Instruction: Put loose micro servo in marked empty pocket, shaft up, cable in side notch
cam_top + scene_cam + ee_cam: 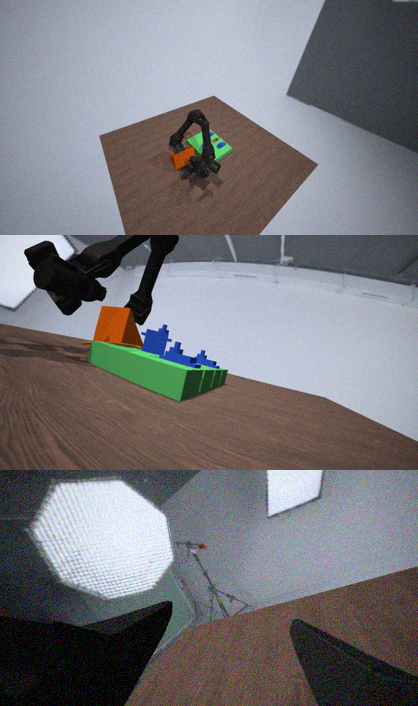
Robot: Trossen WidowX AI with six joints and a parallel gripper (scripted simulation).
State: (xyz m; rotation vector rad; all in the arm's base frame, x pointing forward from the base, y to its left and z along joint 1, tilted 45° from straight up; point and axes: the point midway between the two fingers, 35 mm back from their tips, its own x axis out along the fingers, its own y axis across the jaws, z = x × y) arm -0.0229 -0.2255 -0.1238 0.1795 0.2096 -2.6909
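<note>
The loose blue micro servo [156,341] stands upright on the green deck [224,151] [137,373], its shaft up and its ears well above the surface. In the top view the arm mostly hides this servo [202,145]. The marked empty pocket [215,140] has an orange outline and lies between two seated blue servos [221,145] [211,133]; these servos also show in the exterior view [178,357] [204,361]. My gripper [230,616] [195,175] is open and empty, raised above the table beside the deck and away from the servo.
An orange wedge-shaped block [184,157] [110,323] stands beside the deck, close to the arm's base. A thin orange strip [87,342] runs by the deck's far left edge; I cannot tell whether it is a cable. The brown table [263,169] extends around them.
</note>
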